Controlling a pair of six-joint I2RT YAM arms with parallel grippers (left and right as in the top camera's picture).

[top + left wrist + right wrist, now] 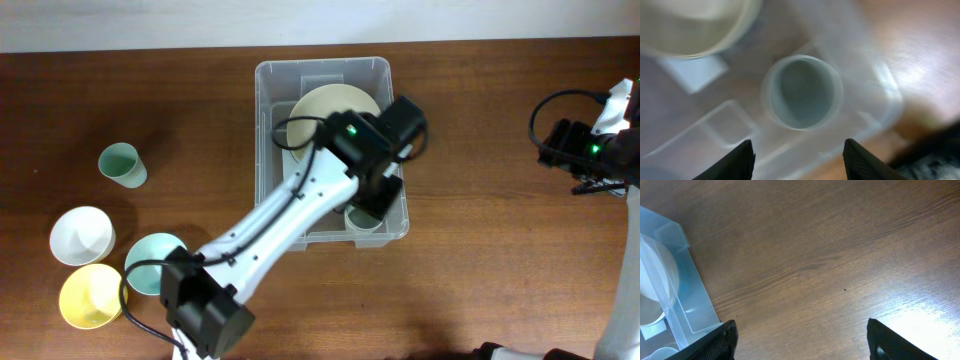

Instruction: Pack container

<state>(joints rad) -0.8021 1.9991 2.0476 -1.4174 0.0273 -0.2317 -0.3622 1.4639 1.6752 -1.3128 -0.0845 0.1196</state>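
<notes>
Left gripper (pixel 798 146): jaws apart and holding nothing. It hangs above the container (pixel 320 64), above the near right corner. Both dark fingertips (pixel 746 150) show at the bottom of the wrist view, with a clear gap between them.

Directly below that gap is a small cup (pixel 802 92), pale green. It stands upright with its mouth up on the container floor, close to the corner wall. Neither finger touches it. The wrist view is blurred, so fine detail is lost.

Beside the cup is a white label (pixel 695 72), on the base. Beyond the label is the rim of a cream plate (pixel 690 25), which fills the far half of the container.

The left arm (pixel 290 215) reaches in from the near left edge of the table (pixel 480 280), over the near wall of the container.

Container: clear plastic bin at the middle of the brown wooden table, toward the far side, with its open top up.

Left of the container, all loose on the table:
- A green cup (pixel 122 163), upright and well apart from the bin.
- Nearer the front edge, three bowls grouped close together:
  - white bowl (pixel 82 235)
  - teal bowl (pixel 152 262), partly under the arm
  - yellow bowl (pixel 92 295)

Right gripper (pixel 800 332): jaws wide apart with nothing between them. It hangs over bare wood at the right side of the table, well apart from the container. Its wrist view catches only one corner of the bin at the left edge.
</notes>
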